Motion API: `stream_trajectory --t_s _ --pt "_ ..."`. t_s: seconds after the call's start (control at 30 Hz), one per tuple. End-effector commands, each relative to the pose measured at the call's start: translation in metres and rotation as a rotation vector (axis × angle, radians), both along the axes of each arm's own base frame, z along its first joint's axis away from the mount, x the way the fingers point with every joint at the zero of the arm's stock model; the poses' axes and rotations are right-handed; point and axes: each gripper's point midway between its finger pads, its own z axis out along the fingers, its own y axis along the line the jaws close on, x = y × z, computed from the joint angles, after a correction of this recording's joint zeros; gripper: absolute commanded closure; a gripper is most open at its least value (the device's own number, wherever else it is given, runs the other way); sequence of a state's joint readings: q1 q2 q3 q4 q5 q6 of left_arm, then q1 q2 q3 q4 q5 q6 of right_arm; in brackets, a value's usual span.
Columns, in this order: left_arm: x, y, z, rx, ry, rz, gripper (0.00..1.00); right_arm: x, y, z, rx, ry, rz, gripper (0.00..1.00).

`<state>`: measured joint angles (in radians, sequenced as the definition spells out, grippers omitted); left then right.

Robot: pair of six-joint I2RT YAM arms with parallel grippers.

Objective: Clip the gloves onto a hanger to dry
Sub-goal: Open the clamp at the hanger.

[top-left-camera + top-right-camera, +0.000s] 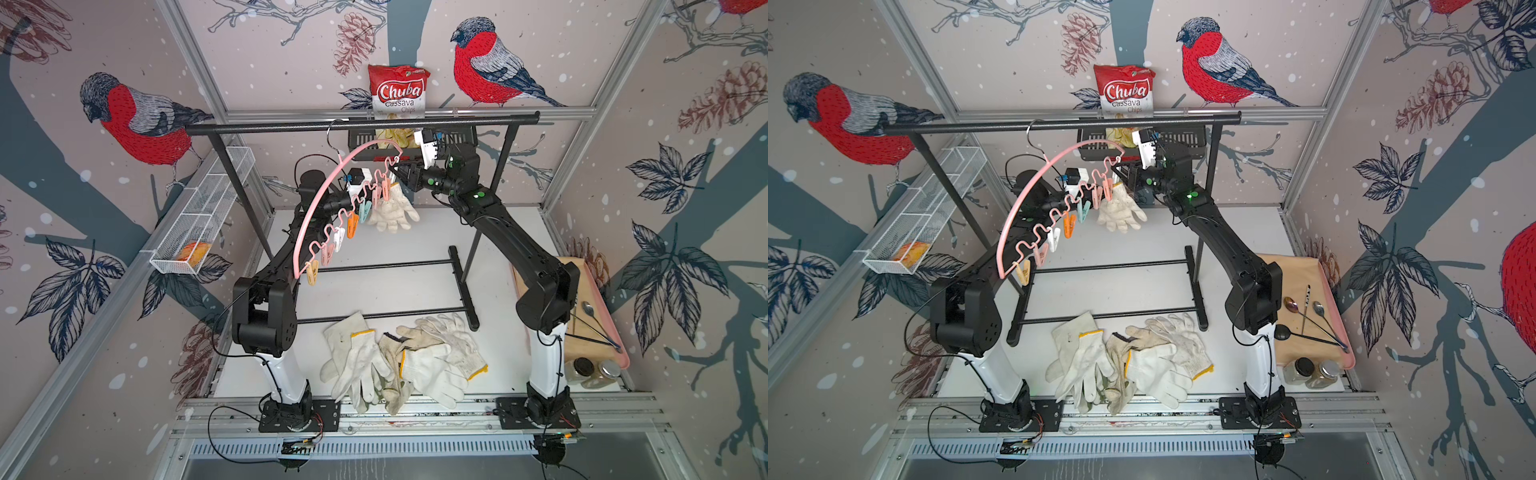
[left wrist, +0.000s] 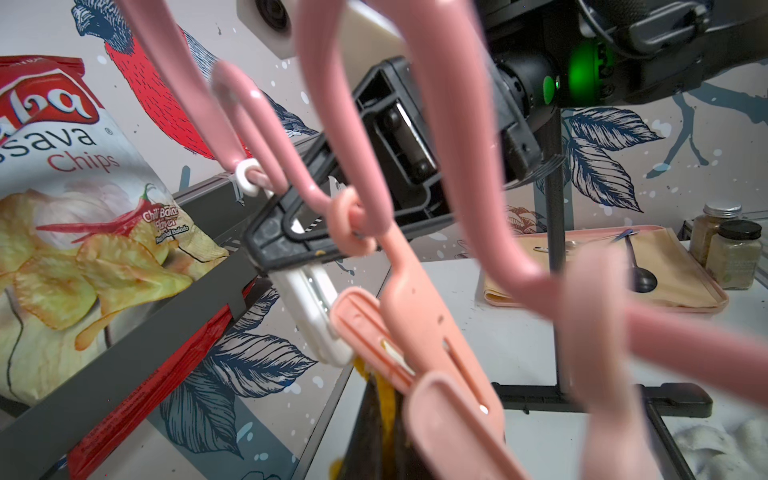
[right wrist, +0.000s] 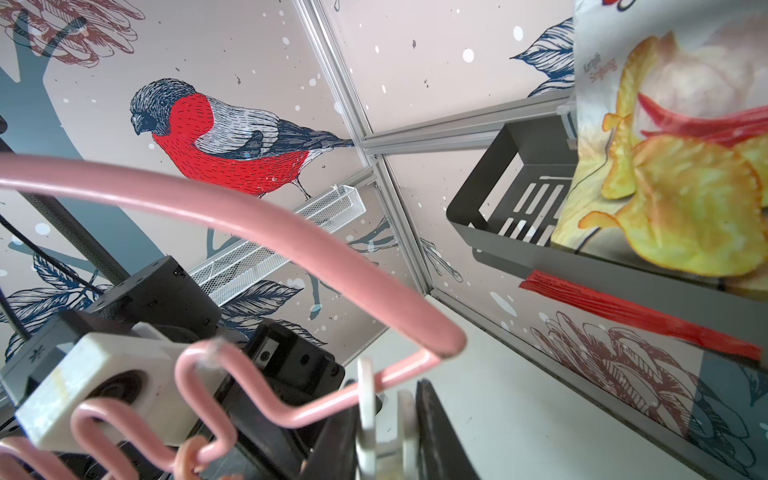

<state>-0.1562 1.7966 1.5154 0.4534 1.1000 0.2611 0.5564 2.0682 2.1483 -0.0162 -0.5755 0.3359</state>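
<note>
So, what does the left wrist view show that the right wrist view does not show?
Only the left wrist view: the body of a pink clothespin with a yellow glove cuff below it, the tray with spoons, two spice jars. Only the right wrist view: the white wire basket on the wall and the left arm's white camera housing. Both: the pink hanger, the chips bag, its black shelf, and the right claw closed on a white clothespin.
</note>
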Motion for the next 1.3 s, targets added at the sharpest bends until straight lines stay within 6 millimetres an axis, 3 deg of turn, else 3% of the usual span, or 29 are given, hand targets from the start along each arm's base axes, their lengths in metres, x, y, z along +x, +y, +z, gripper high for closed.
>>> stream_trajectory --t_s 0.0,0.7,1.27 --pt "-0.003 0.001 0.013 -0.022 -0.054 -0.017 1.0 -0.005 -0.003 0.008 0.004 -0.03 0.006 0.76" --pt "0.012 0.008 0.03 -0.061 -0.096 0.098 1.0 -0.007 -0.004 0.006 0.0 -0.029 0.007 0.75" --pt "0.008 -0.001 0.025 -0.078 -0.077 0.073 1.0 -0.007 -0.004 0.008 0.003 -0.027 0.006 0.73"
